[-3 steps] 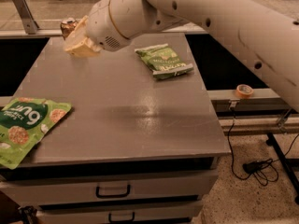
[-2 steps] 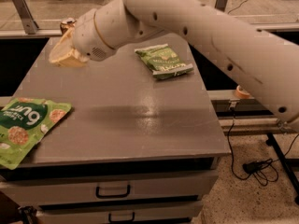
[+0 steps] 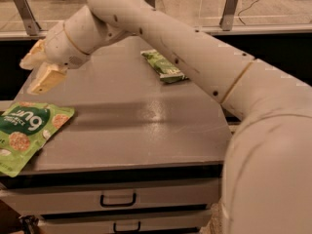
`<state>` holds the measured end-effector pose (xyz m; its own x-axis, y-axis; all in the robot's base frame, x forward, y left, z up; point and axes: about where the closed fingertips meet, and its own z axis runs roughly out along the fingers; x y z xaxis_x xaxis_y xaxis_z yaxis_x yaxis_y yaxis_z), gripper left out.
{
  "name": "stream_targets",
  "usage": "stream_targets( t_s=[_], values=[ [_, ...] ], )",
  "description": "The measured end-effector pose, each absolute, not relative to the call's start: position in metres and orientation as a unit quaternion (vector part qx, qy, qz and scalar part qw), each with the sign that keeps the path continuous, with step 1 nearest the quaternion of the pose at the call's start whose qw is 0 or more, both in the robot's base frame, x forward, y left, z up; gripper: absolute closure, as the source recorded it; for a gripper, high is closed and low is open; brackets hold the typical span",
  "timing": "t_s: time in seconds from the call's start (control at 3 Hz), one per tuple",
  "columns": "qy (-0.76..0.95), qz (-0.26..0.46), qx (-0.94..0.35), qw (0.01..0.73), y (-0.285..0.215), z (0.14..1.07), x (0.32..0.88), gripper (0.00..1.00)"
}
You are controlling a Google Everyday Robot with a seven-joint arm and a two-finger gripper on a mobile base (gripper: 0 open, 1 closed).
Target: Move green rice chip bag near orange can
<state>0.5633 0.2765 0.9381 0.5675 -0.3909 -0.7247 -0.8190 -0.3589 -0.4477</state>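
Observation:
The green rice chip bag (image 3: 27, 133) lies flat at the front left corner of the grey table (image 3: 136, 126), partly over the left edge. My gripper (image 3: 35, 71) hangs above the table's left side, a little behind and above the bag, not touching it. Its two cream fingers (image 3: 46, 78) stand apart with nothing between them. The orange can is hidden behind my arm at the back left.
A smaller, duller green bag (image 3: 163, 66) lies at the back right of the table. My white arm (image 3: 195, 57) crosses the table from the lower right to the upper left. Drawers (image 3: 117, 199) sit below the front edge. A railing runs behind the table.
My gripper has moved left and forward from the back left corner towards the green rice chip bag. The arm now covers the orange can. The bags have not moved.

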Motion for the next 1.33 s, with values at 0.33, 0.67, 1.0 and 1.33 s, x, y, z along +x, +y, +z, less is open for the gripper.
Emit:
stream_targets(
  t_s=[0.33,0.67,1.0,1.33],
  values=[
    [0.372,0.265,-0.807,0.373,0.286,0.922,0.558,0.0],
    [0.342,0.273,-0.844,0.311,0.298,0.896,0.533,0.0],
    [0.312,0.265,-0.877,0.254,0.305,0.87,0.509,0.0],
    [0.284,0.243,-0.905,0.204,0.312,0.846,0.487,0.0]
  ],
)
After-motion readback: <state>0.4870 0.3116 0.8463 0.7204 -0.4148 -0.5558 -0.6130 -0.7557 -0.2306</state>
